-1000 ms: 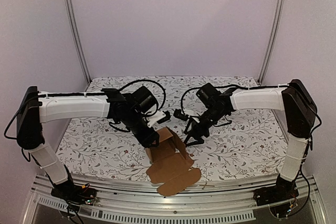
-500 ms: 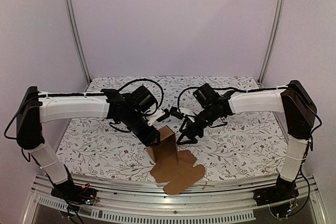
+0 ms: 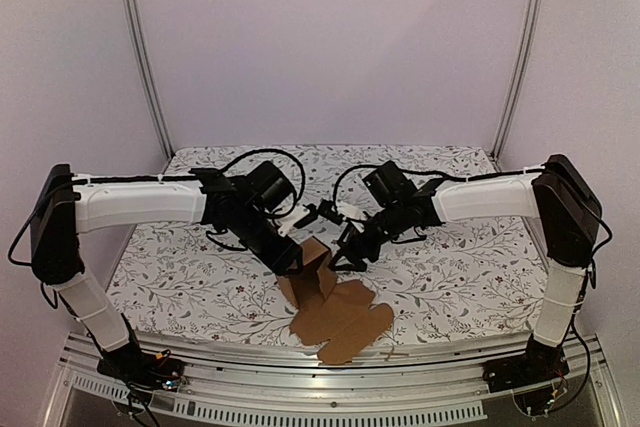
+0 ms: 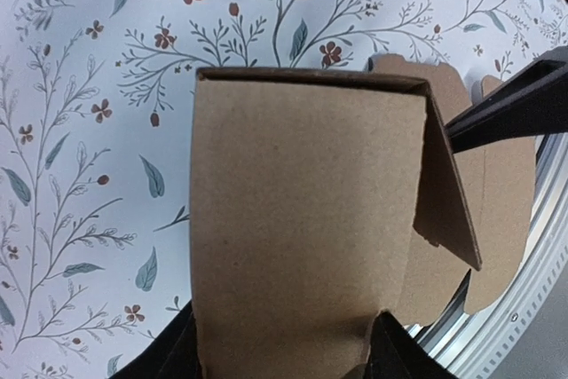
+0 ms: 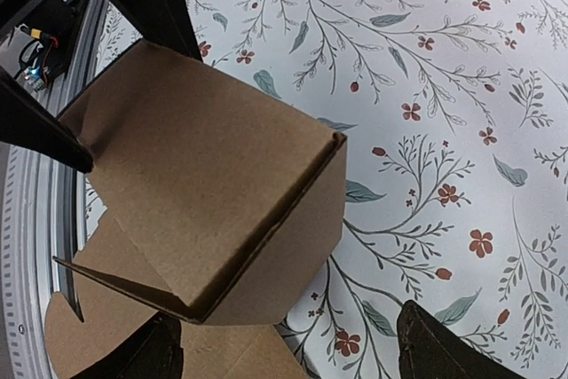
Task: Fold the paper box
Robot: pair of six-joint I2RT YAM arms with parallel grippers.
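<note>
The left end effector (image 3: 290,260) pinched the paper box (image 3: 322,292) near the table (image 3: 180,257) front edge; the spread right end effector (image 3: 349,253) might knock it flat

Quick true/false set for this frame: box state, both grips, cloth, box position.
1. The box is partly folded, with flaps flat on the cloth. True.
2. The right fingers clamp the box. False: they stand open, not closed on it.
3. The left fingers hold the box. True.
4. The cloth is plain white. False: it has a floral print.
5. The box sits at the far edge. False: it is at the near edge.
</note>
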